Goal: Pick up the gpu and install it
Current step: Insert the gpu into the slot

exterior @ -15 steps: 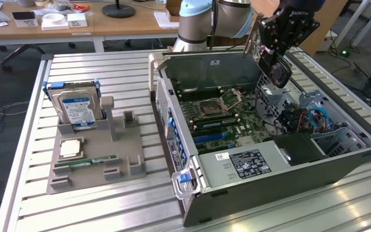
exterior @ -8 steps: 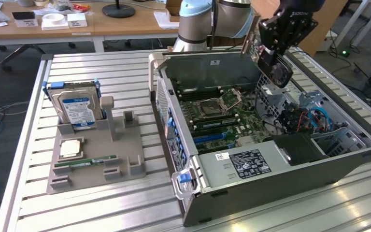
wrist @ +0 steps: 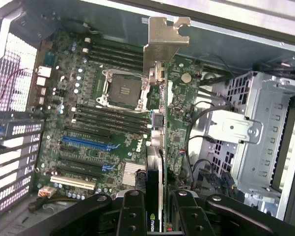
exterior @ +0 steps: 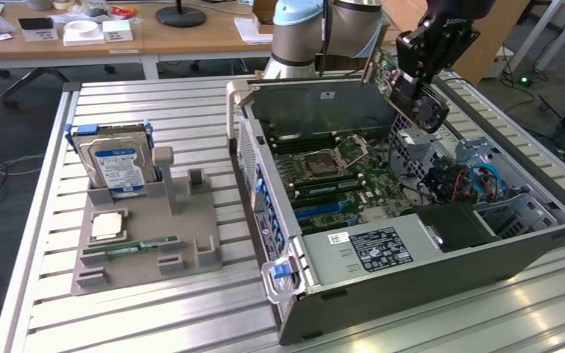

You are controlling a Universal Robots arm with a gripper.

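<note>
- GPU (exterior: pixel 418 104) is hanging in the upper right of the exterior view, above the open case (exterior: pixel 410 257) and clear of the motherboard (exterior: pixel 337 176).
- Claw (exterior: pixel 407 82) is pinching the GPU by its upper edge. In the wrist view the claw (wrist: pixel 157 199) is gripping the card on both faces, and the card is running edge-on away from the camera with its silver bracket (wrist: pixel 164 39) at the far end.
- Pick-up is looking done, since the card is off any support and is being carried by the claw alone.
- Installing is not yet done. The card is sitting in no slot, and the blue slot (wrist: pixel 86 142) and the dark slots beside it are showing bare.
- Bracket is pointing toward the case's wall, away from the slotted rear panel, so the card is not appearing lined up with a slot.
- Drive cage (exterior: pixel 479 158) and loose cables (exterior: pixel 449 184) are crowding the exterior view's right side of the case, just below and beside the card. These are seeming the likeliest things to snag it.
- Holder (exterior: pixel 145 254) is standing well apart on the table (exterior: pixel 115 323) at the exterior view's left, carrying the hard drive (exterior: pixel 115 158) upright and the RAM stick (exterior: pixel 130 246) lying flat. Neither is standing in the way.
</note>
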